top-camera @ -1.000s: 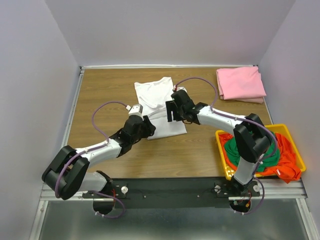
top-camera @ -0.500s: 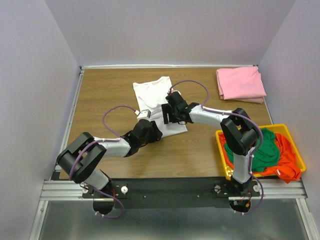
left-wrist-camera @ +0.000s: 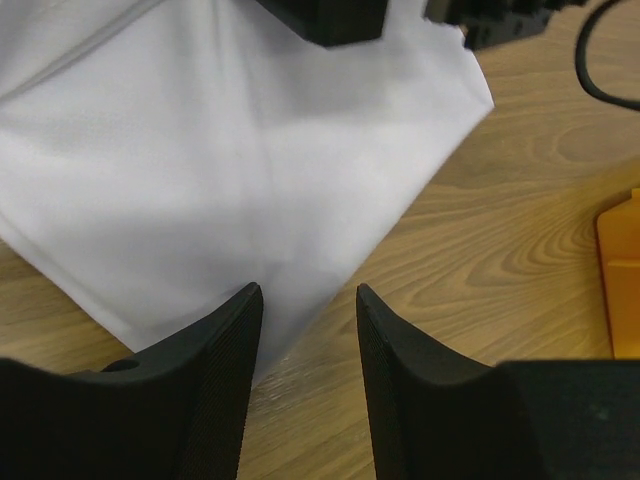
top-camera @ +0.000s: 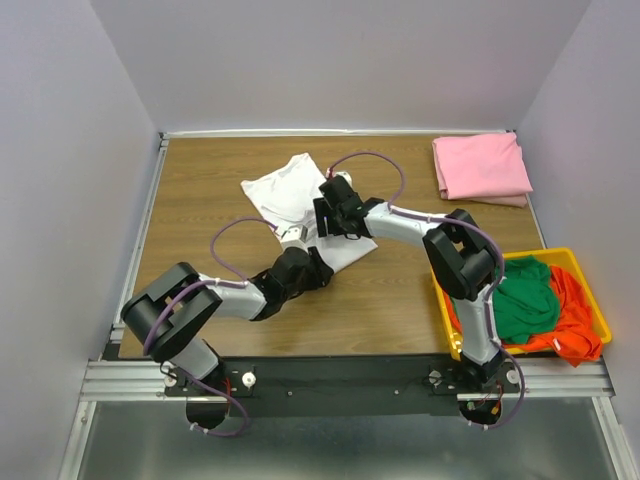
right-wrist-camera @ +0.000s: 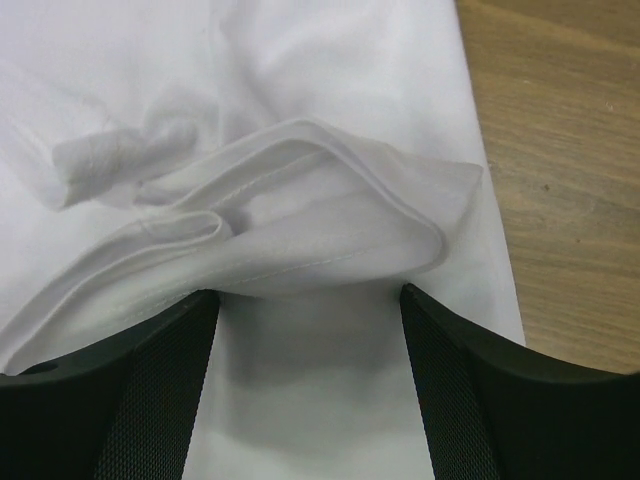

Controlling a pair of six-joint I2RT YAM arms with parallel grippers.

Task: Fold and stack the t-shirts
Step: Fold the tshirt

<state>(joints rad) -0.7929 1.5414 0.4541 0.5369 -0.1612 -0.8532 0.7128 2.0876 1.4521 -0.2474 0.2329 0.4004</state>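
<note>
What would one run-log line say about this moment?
white t-shirt: partly folded, rumpled | left gripper: open, astride its corner | right gripper: open, over bunched fold | pink t-shirt: folded, far right

White t-shirt (top-camera: pixel 280 190) lies partly folded centrally, pink t-shirt (top-camera: pixel 482 167) folded far right

1. On your worktop (top-camera: pixel 200 180), the middle t-shirt (top-camera: pixel 280 190) lies near the centre, a little to the left and toward the far side.
2. Your left pincer (left-wrist-camera: pixel 308 300) is at that shirt's near corner, one finger on either side of the corner tip.
3. Your right pincer (right-wrist-camera: pixel 308 300) is over the same shirt, just behind the left one, with a bunched fold between its fingers.
4. The corner t-shirt (top-camera: pixel 482 167) lies at the far right, well apart from the middle one.
5. The basket (top-camera: pixel 593 300) stands at the near right edge, with the heaped t-shirts (top-camera: pixel 525 305) in it.
</note>
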